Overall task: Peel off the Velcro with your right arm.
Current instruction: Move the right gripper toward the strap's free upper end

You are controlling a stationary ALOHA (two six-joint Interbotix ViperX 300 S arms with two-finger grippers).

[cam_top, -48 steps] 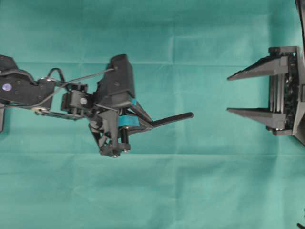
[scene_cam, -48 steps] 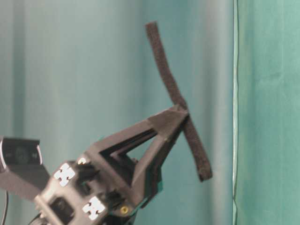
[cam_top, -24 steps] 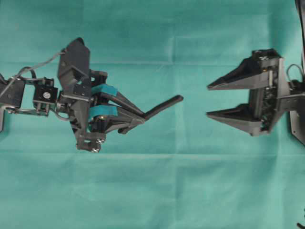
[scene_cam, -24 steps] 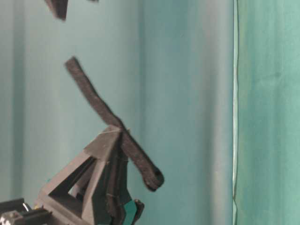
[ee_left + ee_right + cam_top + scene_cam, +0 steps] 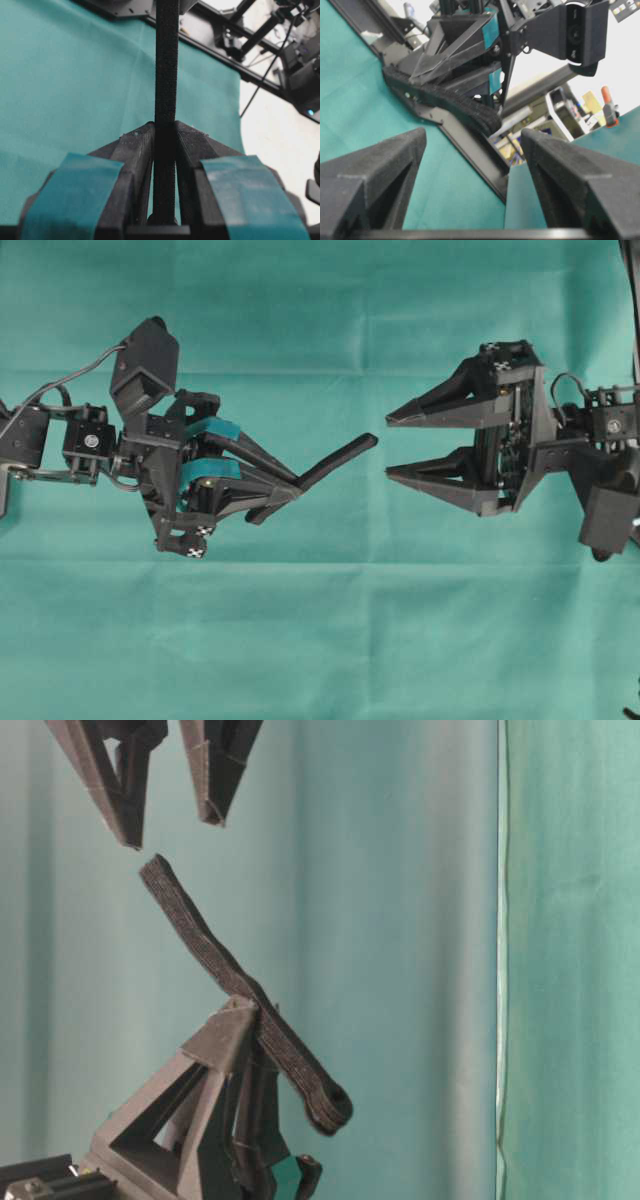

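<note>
- Velcro strip [image 5: 337, 461] is the landmark: black, thin, held up off the green tabletop [image 5: 320, 640], w/ one end sticking out toward the right arm [image 5: 560, 455].
- Left gripper [image 5: 290, 480], teal tape on its fingers, jaws nearly closed & pinching the strip partway along; left wrist view shows the strip [image 5: 166, 100] squeezed betw. the two tips and running straight up out of them.
- Table-level view: strip [image 5: 235, 985] tilted, free end up top-left, rounded end hanging below-right of the pinch point.
- Right gripper [image 5: 388, 445], plain black fingers, jaws spread wide, nothing in them.
- Its tips sit just beyond the strip's free end, one either side of it; small gap, not touching.
- Right wrist view: strip [image 5: 450, 102] lies ahead, betw. the two open fingers [image 5: 375, 165], left gripper behind it.
</note>
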